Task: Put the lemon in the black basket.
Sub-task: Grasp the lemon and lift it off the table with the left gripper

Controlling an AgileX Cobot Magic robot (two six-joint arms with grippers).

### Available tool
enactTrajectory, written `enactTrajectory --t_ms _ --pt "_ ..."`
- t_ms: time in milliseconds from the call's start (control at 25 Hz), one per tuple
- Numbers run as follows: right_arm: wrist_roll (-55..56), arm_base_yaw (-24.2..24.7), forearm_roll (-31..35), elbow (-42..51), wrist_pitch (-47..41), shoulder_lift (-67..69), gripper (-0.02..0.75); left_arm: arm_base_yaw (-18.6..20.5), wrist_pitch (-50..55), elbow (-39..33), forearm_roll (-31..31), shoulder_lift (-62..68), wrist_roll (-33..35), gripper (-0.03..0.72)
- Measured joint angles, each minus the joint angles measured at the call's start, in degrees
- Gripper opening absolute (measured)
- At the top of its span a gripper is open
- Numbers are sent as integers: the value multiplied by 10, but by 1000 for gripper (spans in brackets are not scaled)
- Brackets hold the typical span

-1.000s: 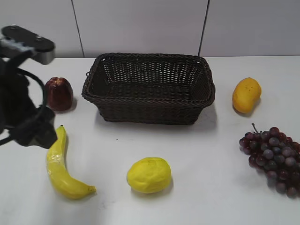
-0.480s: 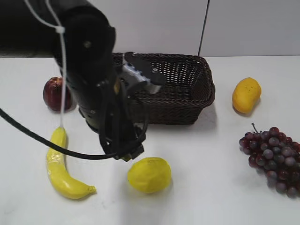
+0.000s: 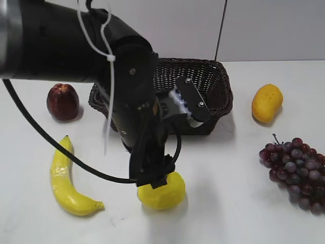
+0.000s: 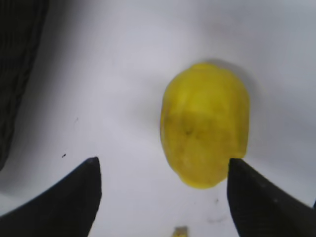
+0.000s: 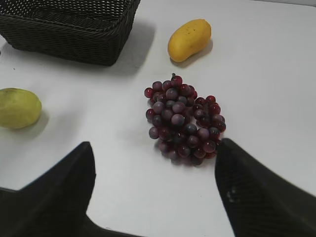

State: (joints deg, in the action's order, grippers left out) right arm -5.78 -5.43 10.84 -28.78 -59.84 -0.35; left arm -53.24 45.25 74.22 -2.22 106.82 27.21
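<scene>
From the exterior camera you can count one of each fruit on the white table (image 3: 238, 168): one bright yellow, dimpled oval lemon (image 3: 165, 192), one long curved yellow banana (image 3: 63, 180), one dark red apple-like fruit (image 3: 63, 101), one orange-yellow oblong mango (image 3: 266, 102) and one bunch of dark purple grapes (image 3: 297, 170). There is also one large dark woven wicker basket (image 3: 213, 96), standing behind the lemon and well apart from it. Your left arm's black gripper (image 3: 152, 179) is down at the lemon's upper left edge, close enough that you cannot tell from here whether it touches.

In the left wrist camera you see that one lemon (image 4: 205, 126) lying on the table, with the left gripper (image 4: 163, 190) spread wide. One black fingertip (image 4: 74, 195) sits well to the lemon's left and the other is just beside its lower right edge; neither clearly grips it, and the fingers hold nothing. A strip of the basket (image 4: 17, 64) shows at the left edge.

In the right wrist camera you get one grape bunch (image 5: 182, 118) in the middle, one mango (image 5: 189, 39) behind it, the lemon (image 5: 19, 107) at the left and the basket (image 5: 69, 24) at the top left. Your right gripper (image 5: 153, 190) hangs above the table with its fingers wide apart, holding and touching nothing.
</scene>
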Motion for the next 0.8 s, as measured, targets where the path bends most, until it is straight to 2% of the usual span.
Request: enactTrajectory --t_ms 160,800 --pt "0 0 0 0 0 0 571 0 -11 2 -29 22 6 589" --pt "0 0 0 0 0 0 571 0 -45 3 -80 87 9 589"
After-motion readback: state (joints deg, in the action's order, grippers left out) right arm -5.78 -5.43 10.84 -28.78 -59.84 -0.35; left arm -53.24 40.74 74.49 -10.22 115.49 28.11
